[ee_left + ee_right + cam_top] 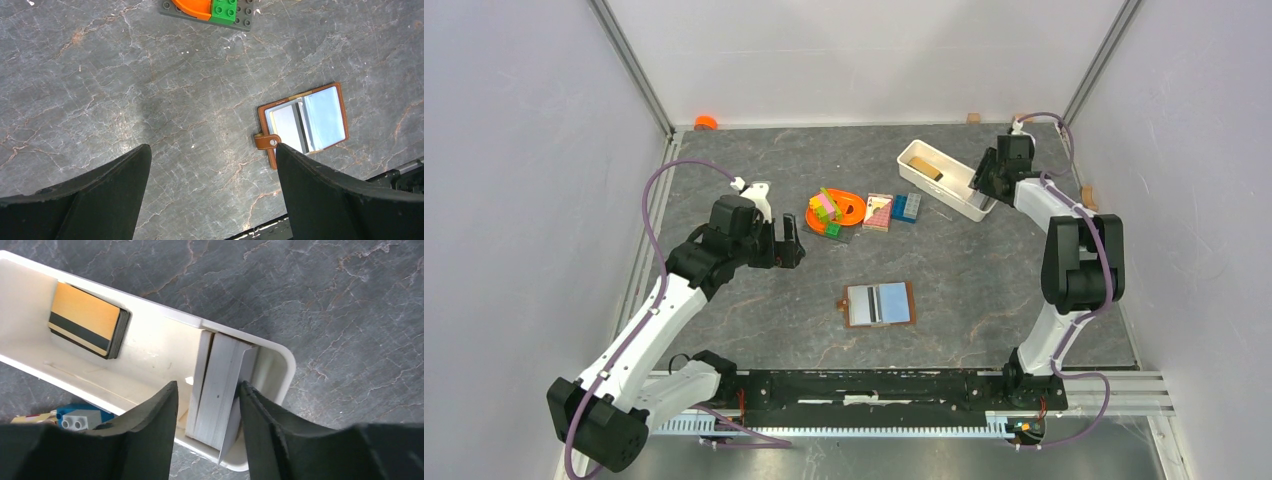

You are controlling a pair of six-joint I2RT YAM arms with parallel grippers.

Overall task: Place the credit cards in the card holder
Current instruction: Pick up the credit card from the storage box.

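Right claw (pixel 207 385) straddles pale credit cards (pixel 220 390) standing on edge in the glossy white tray (pixel 150 347); whether it pinches them, I cannot tell. Its wrist view shows them best. A tan, dark-striped stack (pixel 87 320) lies flat farther along. The left claw (pixel 212 147) gapes wide over the marbled grey table (pixel 100 75), with the brown leather card holder (pixel 302 122) spread open nearby.

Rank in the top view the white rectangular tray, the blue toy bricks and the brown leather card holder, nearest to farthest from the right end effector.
1. White rectangular tray, under the right end effector.
2. Blue toy bricks, to its left.
3. Brown leather card holder, mid-table.
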